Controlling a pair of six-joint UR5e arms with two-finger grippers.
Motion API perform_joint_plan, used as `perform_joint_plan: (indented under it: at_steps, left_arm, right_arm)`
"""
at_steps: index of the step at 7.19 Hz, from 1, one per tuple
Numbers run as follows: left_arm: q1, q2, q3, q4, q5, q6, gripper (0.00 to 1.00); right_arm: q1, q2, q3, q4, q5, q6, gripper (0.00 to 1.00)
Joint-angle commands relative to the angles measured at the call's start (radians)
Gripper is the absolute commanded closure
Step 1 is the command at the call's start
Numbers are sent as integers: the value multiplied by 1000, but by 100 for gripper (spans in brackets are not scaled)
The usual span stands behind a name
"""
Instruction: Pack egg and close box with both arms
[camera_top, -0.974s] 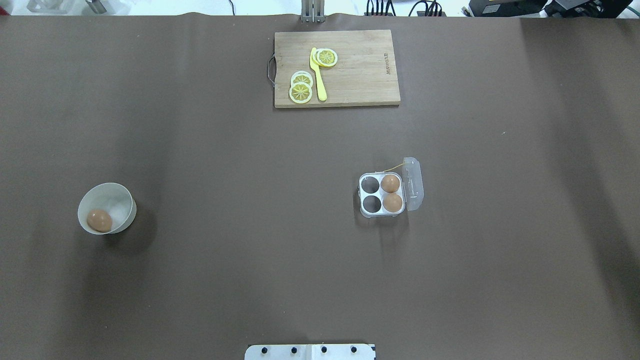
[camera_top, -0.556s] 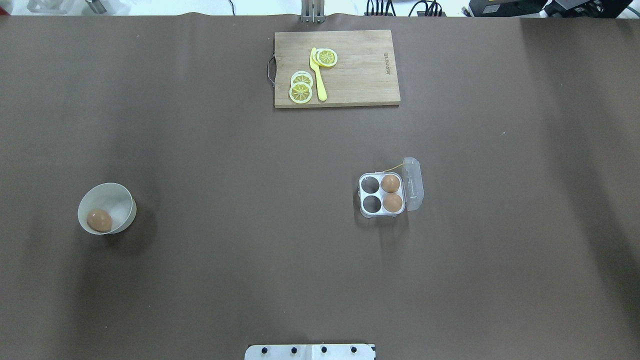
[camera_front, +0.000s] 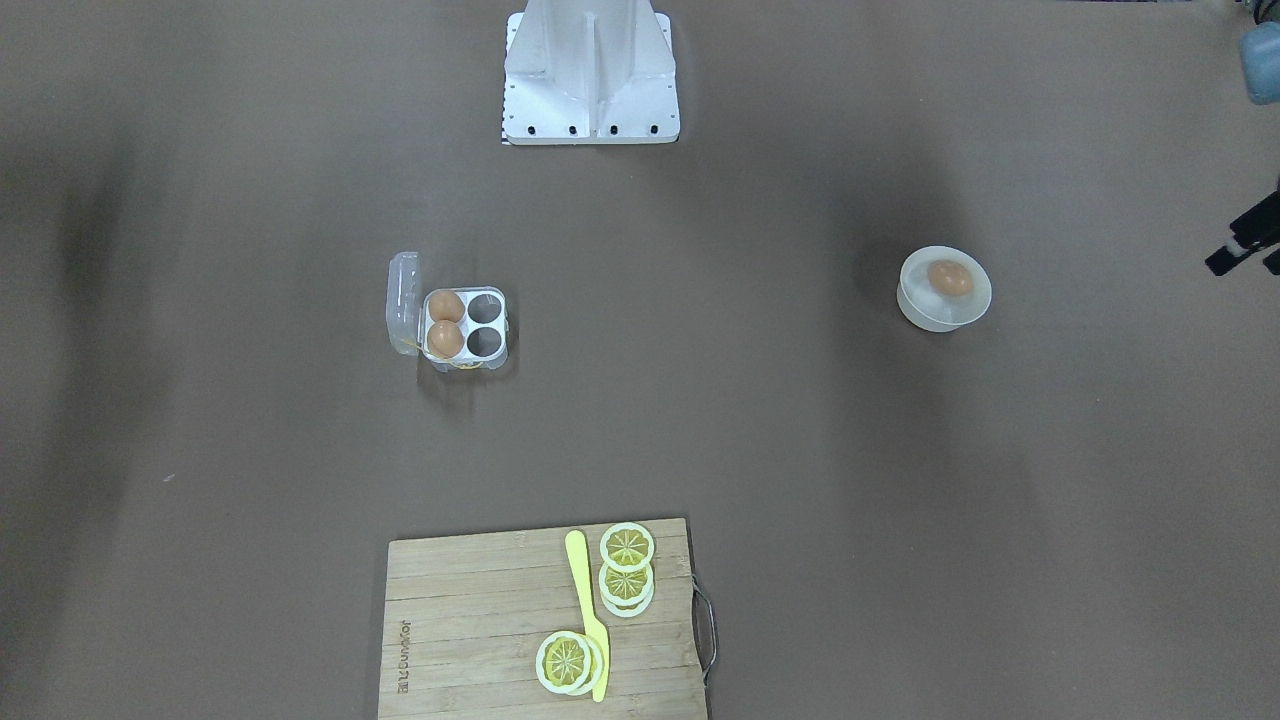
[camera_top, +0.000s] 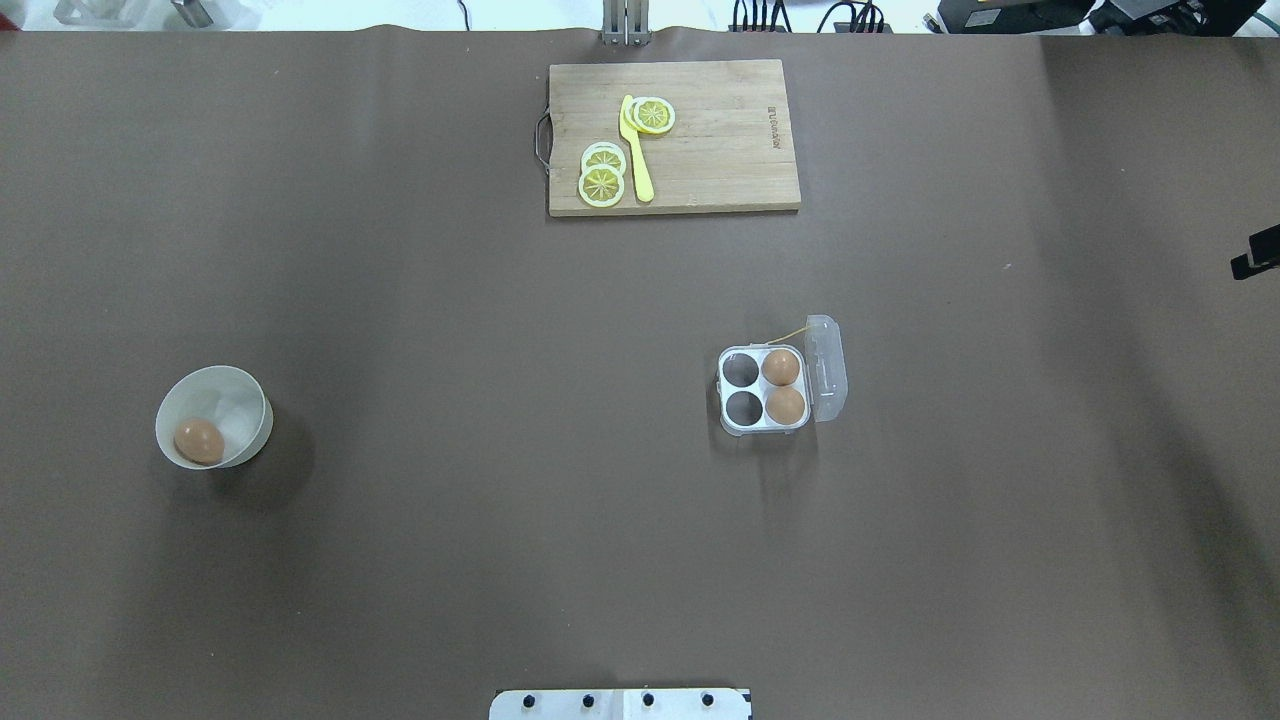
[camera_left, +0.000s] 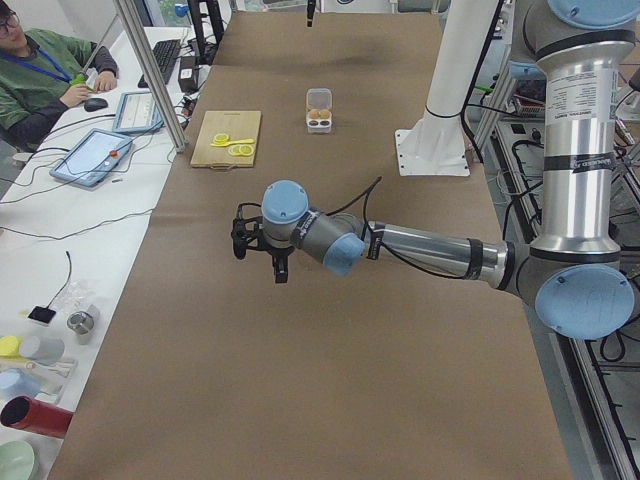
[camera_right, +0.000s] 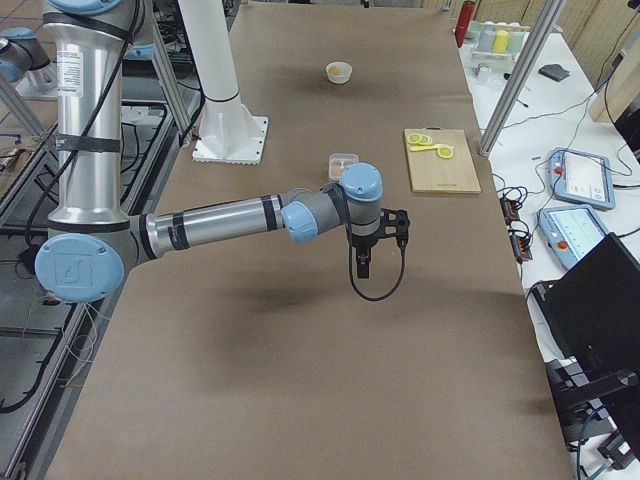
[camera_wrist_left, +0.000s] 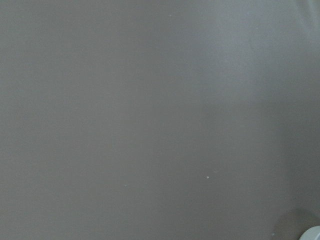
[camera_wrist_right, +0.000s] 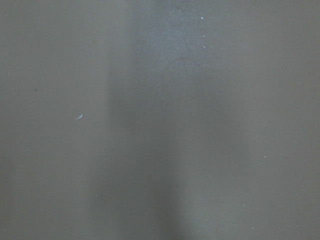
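Observation:
One light-brown egg (camera_top: 199, 441) lies in a round white bowl (camera_top: 243, 398) at the table's left; it also shows in the front view (camera_front: 949, 278). The clear box (camera_top: 763, 428) stands right of centre with its lid (camera_top: 826, 367) open to the right. Two eggs (camera_top: 781, 367) fill its right cells and its left cells are empty. My left gripper (camera_left: 280, 270) hangs above bare table, well short of the bowl. My right gripper (camera_right: 361, 268) hangs above bare table, short of the box (camera_right: 343, 160). The left one is open; I cannot tell whether the right one is open or shut. Both wrist views show table cover, the left one also the bowl's edge.
A wooden cutting board (camera_top: 720, 150) with lemon slices (camera_top: 602, 178) and a yellow knife (camera_top: 636, 150) lies at the far middle. The white stand's base (camera_front: 590, 90) is at the robot's edge. An operator (camera_left: 45, 75) sits beside the table's far end.
A black part of my right gripper has come into the overhead view at its right edge. The eggs, bowl and box have not moved.

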Motion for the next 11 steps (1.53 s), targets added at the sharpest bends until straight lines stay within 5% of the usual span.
perform_joint_plan:
  at_steps: [1,6,11]
  left_arm:
    - [250,3,-90,1,172,-331,2]
    - [444,-34,-73,1,312,-585,12]
    - [525,-73,-16,1,356,-811,21]
  right_arm:
    - [-30,6,12,2,-15,46,0]
    - [-33,5,12,3,-14,44,0]
    - [-34,5,11,3,-15,44,0]
